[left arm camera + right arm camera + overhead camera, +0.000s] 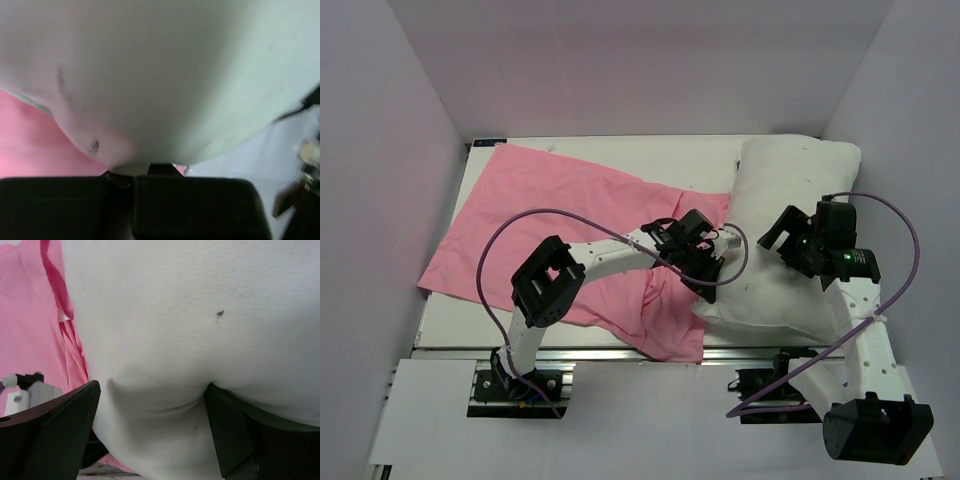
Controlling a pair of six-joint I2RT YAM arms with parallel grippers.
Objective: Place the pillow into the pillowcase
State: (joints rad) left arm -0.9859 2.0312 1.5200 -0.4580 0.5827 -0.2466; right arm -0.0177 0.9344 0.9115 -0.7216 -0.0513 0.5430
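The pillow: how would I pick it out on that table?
Look at the white table from above, then its right side. The pillow is the plump white cushion there; its neighbour, the pillowcase, is flat and pink.

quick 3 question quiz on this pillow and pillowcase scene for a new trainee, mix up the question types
1. True or false: the pillow is already inside the pink pillowcase.
2. In the top view, on which side of the table does the pillow lie? A) left B) right C) centre
3. What is the left gripper pinching?

Key
1. False: the pillow lies bare, outside the pillowcase.
2. B
3. The pillow: a fold at its edge is caught between the closed fingers.
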